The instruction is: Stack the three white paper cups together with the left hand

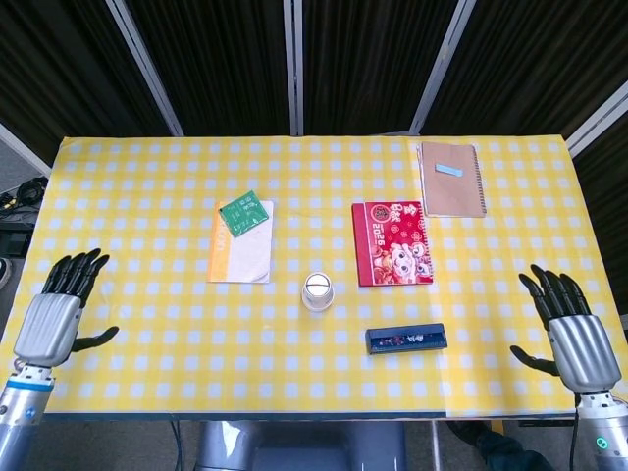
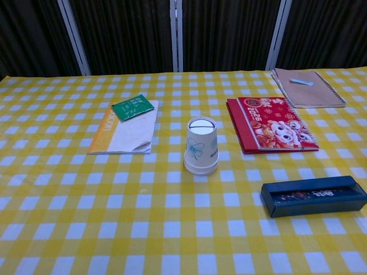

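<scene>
White paper cups (image 2: 201, 145) stand upside down as one stack at table centre, apparently stacked; left hand (image 1: 54, 316), at 8 o'clock, spread and empty.

Red booklet with cartoon figures (image 2: 270, 131), flat on yellow checked tablecloth: "2025" along left edge, gold characters beside it too small to read
Green card (image 2: 132, 106) on white-and-orange booklet (image 2: 123, 135): white print, unreadable; faint lettering on booklet's orange strip, unreadable
Dark blue long box (image 2: 313, 195): light markings on top, blurred
White paper cup (image 2: 201, 146), upside down: blue flower motif, small dark lettering
</scene>
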